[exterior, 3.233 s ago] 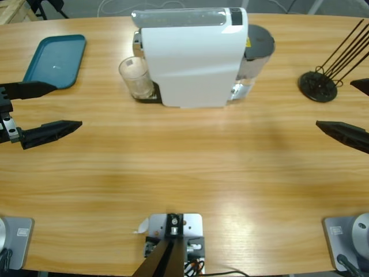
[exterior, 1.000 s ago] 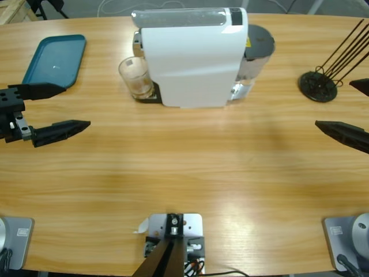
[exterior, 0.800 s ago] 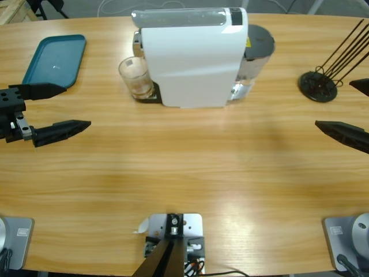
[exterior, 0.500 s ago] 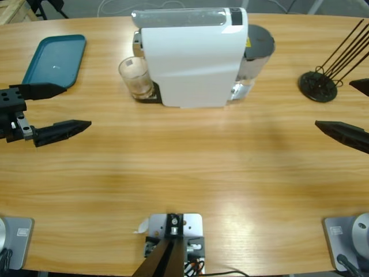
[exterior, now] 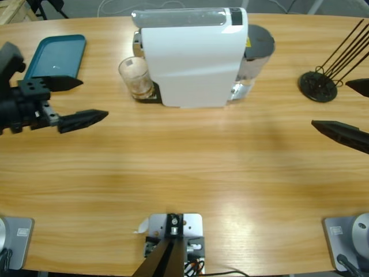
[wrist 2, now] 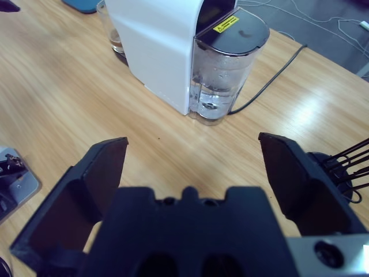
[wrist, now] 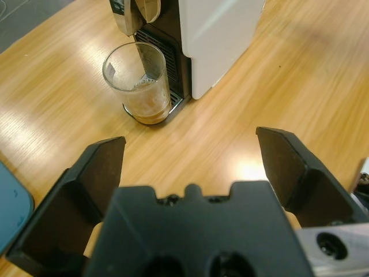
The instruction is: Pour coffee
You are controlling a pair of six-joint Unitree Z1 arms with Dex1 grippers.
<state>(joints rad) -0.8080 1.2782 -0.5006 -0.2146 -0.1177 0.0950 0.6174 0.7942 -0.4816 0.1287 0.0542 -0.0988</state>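
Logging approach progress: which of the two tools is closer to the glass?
The left tool, open, at the table's tray side; the glass at the coffee machine sits ahead of it. The right tool, also open, hangs far across by the black rack.

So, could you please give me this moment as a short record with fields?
glass: on the machine's drip tray, upright
coffee: shallow layer in the glass
machine: white, far side of the table
left gripper: jaws open, facing the glass, apart from it
right gripper: jaws open, at the table's edge
tray: teal, nothing on it
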